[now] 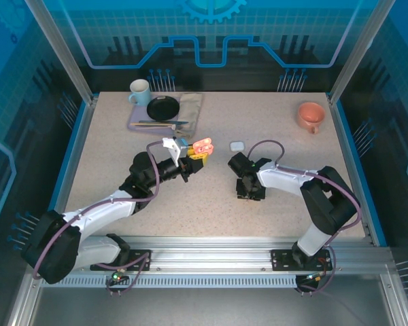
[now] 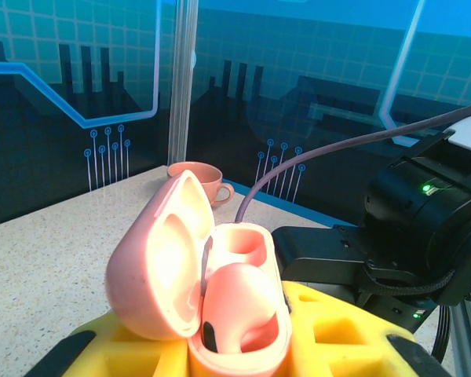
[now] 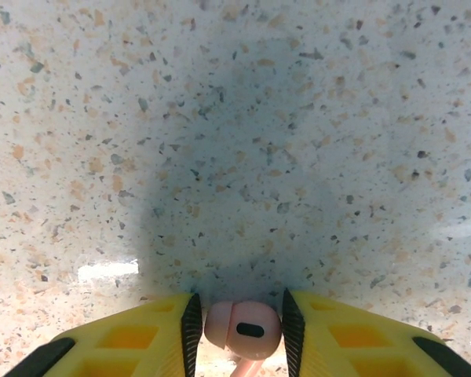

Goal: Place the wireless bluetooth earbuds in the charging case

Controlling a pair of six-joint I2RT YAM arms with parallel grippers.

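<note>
The open case (image 2: 171, 263), one earbud (image 2: 239, 308) seated, is clamped in the left jaws so that the second earbud (image 3: 242, 328), lying between the open right jaws on the bench (image 3: 235, 118), can be socketed.

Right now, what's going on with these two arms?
The left fingers hold an open pink charging case, lid up, with one pink earbud already seated and its other slot empty. The right fingers are open around a second pink earbud on the table. A white case lies on the table between the arms.
</note>
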